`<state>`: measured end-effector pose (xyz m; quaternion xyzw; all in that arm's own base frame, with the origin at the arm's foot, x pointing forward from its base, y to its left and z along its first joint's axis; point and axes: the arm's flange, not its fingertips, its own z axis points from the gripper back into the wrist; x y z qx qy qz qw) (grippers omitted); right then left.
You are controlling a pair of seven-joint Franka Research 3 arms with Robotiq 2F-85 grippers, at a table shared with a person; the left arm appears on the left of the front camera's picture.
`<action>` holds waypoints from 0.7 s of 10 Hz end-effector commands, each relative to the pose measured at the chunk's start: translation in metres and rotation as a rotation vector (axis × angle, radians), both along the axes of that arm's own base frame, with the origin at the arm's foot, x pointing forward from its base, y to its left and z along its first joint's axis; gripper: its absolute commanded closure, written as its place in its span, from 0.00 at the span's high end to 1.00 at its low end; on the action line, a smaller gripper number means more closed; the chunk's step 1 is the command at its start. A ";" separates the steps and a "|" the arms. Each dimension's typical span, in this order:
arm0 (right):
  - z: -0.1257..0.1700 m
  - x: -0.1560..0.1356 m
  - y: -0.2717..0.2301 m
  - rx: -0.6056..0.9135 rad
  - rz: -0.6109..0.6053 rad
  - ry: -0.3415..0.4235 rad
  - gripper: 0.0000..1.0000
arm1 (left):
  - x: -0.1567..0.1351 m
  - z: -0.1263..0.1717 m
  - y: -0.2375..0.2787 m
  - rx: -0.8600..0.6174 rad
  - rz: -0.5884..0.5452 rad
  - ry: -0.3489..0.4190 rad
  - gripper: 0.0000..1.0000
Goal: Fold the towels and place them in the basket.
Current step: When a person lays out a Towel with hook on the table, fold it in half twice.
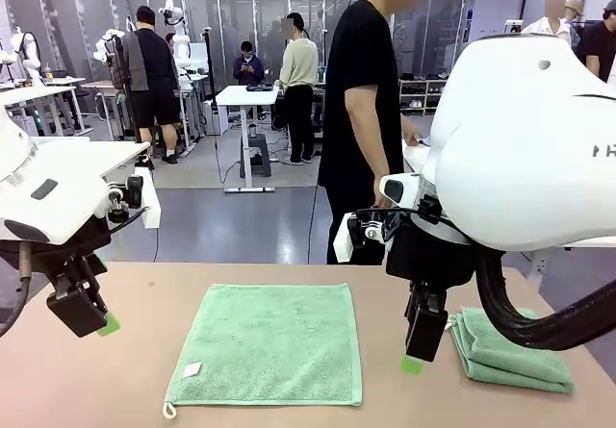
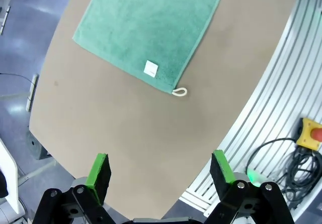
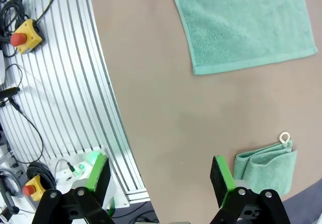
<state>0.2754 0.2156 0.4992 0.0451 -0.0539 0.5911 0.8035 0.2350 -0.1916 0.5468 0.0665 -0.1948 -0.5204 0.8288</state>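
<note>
Towels lie on the table (image 1: 125, 390): a flat towel (image 1: 268, 341) in the middle, a folded towel (image 1: 505, 351) at the right. Left gripper (image 2: 161, 171) hangs wide open, empty, at the left; right gripper (image 3: 160, 176), likewise, just left of the folded towel

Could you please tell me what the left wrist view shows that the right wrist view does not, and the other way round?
The left wrist view adds the spread towel's white label and corner loop, beyond the left gripper, jaws open. The right wrist view adds a folded towel, lying apart from the spread one, beside the right gripper, jaws open. Both share the spread towel, the tan table and the ribbed metal rails along its edge.
</note>
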 end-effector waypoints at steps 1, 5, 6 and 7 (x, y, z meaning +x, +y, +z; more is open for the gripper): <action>-0.017 0.004 0.011 -0.019 0.028 0.000 1.00 | 0.015 -0.010 -0.003 0.024 -0.055 0.018 1.00; -0.074 0.015 0.032 -0.079 0.082 0.014 1.00 | 0.048 -0.071 0.000 0.063 -0.198 0.053 1.00; -0.087 0.015 0.036 -0.109 0.091 0.013 1.00 | 0.054 -0.089 0.000 0.065 -0.223 0.063 1.00; -0.101 0.015 0.040 -0.098 0.119 0.021 1.00 | 0.058 -0.108 -0.001 0.071 -0.250 0.064 1.00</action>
